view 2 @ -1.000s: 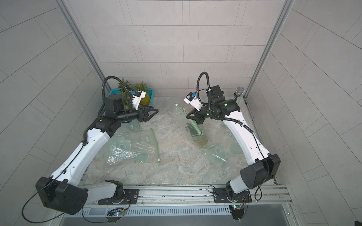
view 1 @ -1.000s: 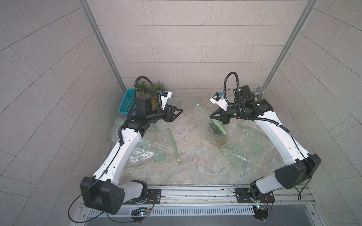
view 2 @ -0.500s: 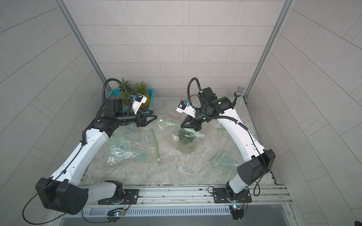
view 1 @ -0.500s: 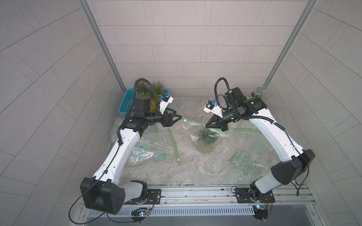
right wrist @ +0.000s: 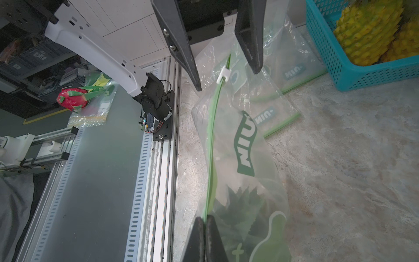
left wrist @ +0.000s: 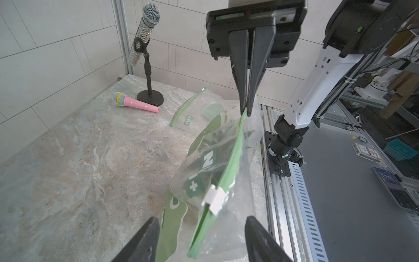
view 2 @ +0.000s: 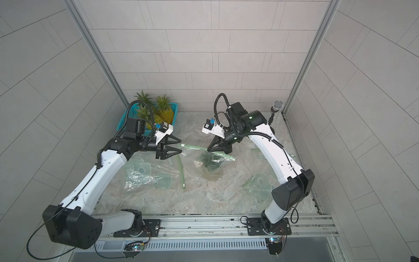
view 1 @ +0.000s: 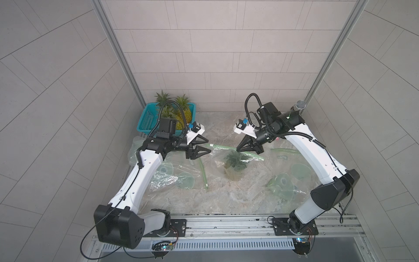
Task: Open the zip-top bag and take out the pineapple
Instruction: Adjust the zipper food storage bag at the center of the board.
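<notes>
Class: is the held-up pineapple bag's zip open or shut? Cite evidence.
Shut: the green zip strip runs as one unbroken line from the right claw to the white slider, no gap showing.

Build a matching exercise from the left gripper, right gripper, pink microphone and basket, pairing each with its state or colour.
Things:
1. left gripper
2. right gripper
3. pink microphone
4. basket

States or colours:
A. lying on its side
B. shut on the bag
C. teal
D. open

Pairs: 1-D, 2-B, 3-A, 4-C.
</notes>
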